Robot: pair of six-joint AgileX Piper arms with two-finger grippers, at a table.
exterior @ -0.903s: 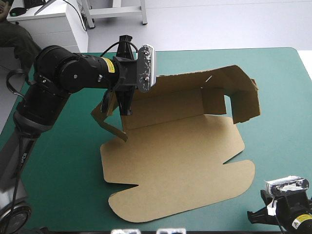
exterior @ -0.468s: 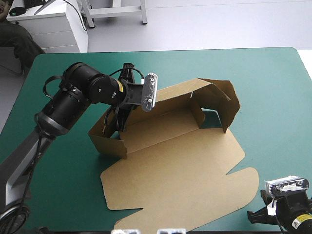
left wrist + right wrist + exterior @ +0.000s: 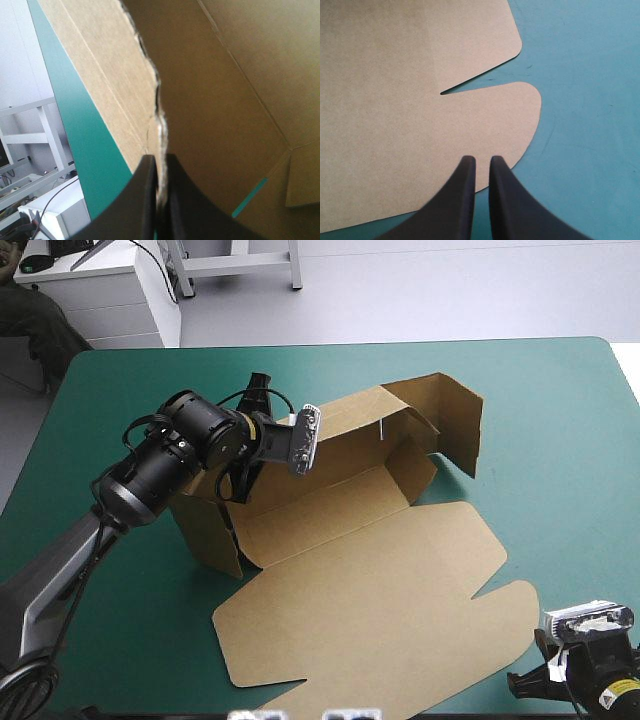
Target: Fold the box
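Observation:
The brown box (image 3: 360,580) lies mid-table with its lid panel flat toward the near edge. Its back wall (image 3: 345,435) and left side wall (image 3: 205,525) stand raised, and a right end flap (image 3: 460,425) is folded up. My left gripper (image 3: 240,478) is at the back-left corner, shut on the wall's top edge. In the left wrist view the fingers (image 3: 160,160) pinch the torn board edge (image 3: 150,100), with the box's inside (image 3: 235,70) ahead. My right gripper (image 3: 522,682) (image 3: 482,160) is slightly open and holds nothing, hovering at the lid's rounded tab (image 3: 510,120).
The teal-green cover (image 3: 560,460) shows bare to the right of the box and along the table's left side (image 3: 90,570). My right gripper sits at the near right corner, close to the table's near edge.
My left gripper has moved down and toward the near left with the wall edge. The back and side walls now stand more upright and the box has turned slightly. The right arm has not moved.

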